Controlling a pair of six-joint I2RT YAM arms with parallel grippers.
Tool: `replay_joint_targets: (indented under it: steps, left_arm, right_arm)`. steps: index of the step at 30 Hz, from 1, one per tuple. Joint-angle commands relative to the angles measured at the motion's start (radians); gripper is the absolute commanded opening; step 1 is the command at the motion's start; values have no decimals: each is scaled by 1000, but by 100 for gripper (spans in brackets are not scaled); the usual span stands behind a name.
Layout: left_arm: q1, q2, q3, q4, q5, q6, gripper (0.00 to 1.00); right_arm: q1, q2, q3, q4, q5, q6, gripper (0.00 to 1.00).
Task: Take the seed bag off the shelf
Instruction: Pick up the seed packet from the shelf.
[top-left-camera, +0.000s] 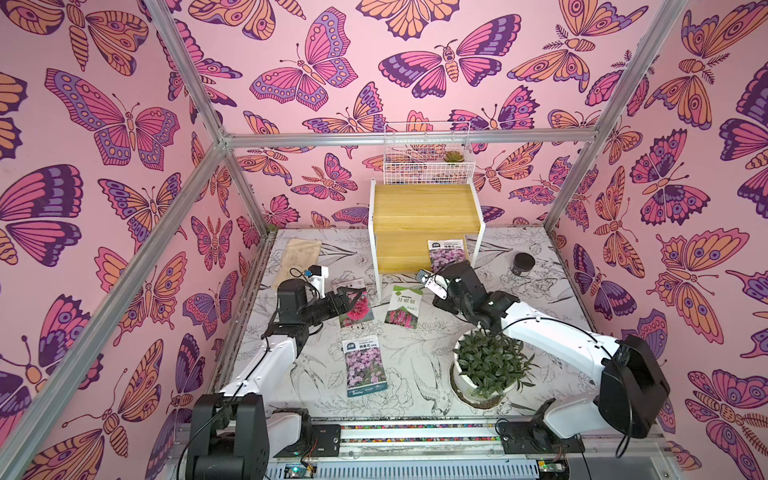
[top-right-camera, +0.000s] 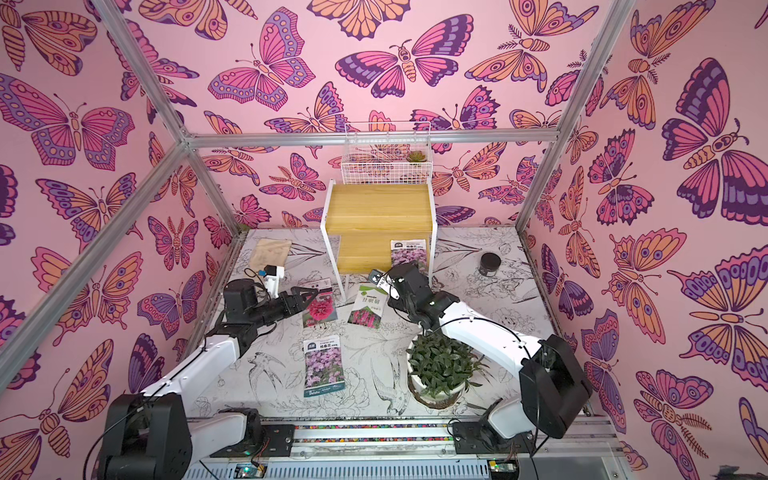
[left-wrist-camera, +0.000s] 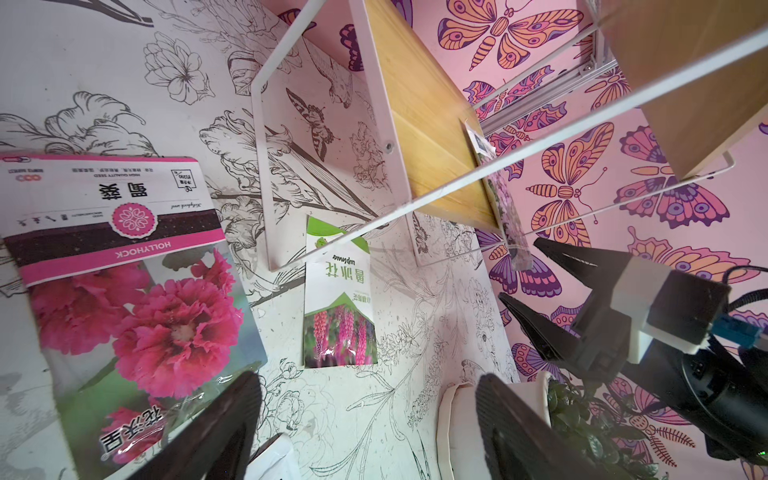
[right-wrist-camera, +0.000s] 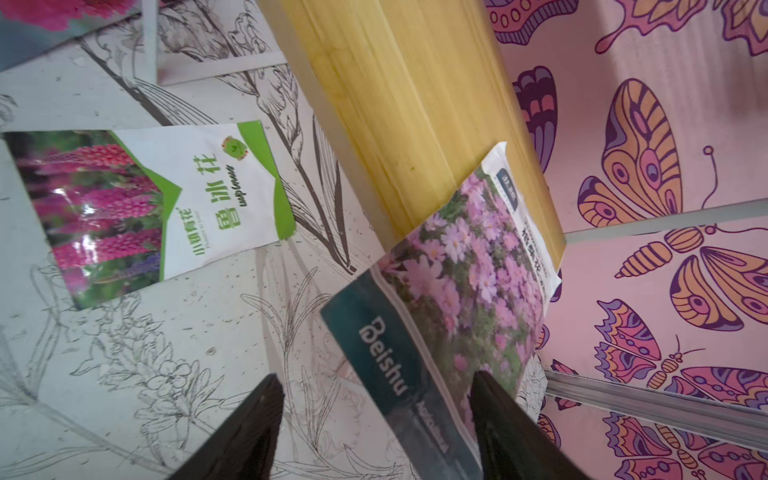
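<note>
The seed bag (top-left-camera: 446, 254) lies on the shelf (top-left-camera: 419, 203), lower step, 3 o'clock end, edge overhanging toward 6 o'clock, judged to offer purchase to the right end effector (right-wrist-camera: 374, 376), spread astride it, unclamped; left end effector (left-wrist-camera: 368, 376) spread, empty.

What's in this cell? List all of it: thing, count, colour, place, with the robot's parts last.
shelf: one, yellow wood, white frame, back centre.
seed bag on the shelf: one, purple flowers, lower step, overhanging the front edge.
seed bags on the table: three, red hollyhock, green-white lupin, purple flowers, before the shelf.
wire basket: one, white, back wall above the shelf.
succulent: one, green, inside the basket.
potted plant: one, green in white pot, front right.
jar: one, dark, right of the shelf.
board: one, tan, left of the shelf.
left fingers: black, open, by the hollyhock bag.
right fingers: black, open, at the shelf bag's overhanging end.
</note>
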Motion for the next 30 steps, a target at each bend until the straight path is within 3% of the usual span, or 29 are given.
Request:
replay_joint_targets:
  steps: [1,4,10,13,19,30]
  left_arm:
    - [-8,8,4,14,-12,2,84]
    - [-8,9,5,12,-4,0,84]
    - [-9,-6,1,11,-10,-3,84]
    - [-9,-5,1,12,-9,-4,84]
    - [-9,-4,-1,13,-10,-5,84]
    - [-9,-9,-9,13,-16,1,84]
  right_arm:
    - [-23,26,24,30,33,-18,74]
    - [-37,39,25,38,37,-16,70]
    - [-35,0,15,17,8,24,29]
    - [-20,-44,-7,20,7,29,13]
    - [65,-132,-3,-47,25,24,6]
    - [515,-181,-32,-194,238,218,3]
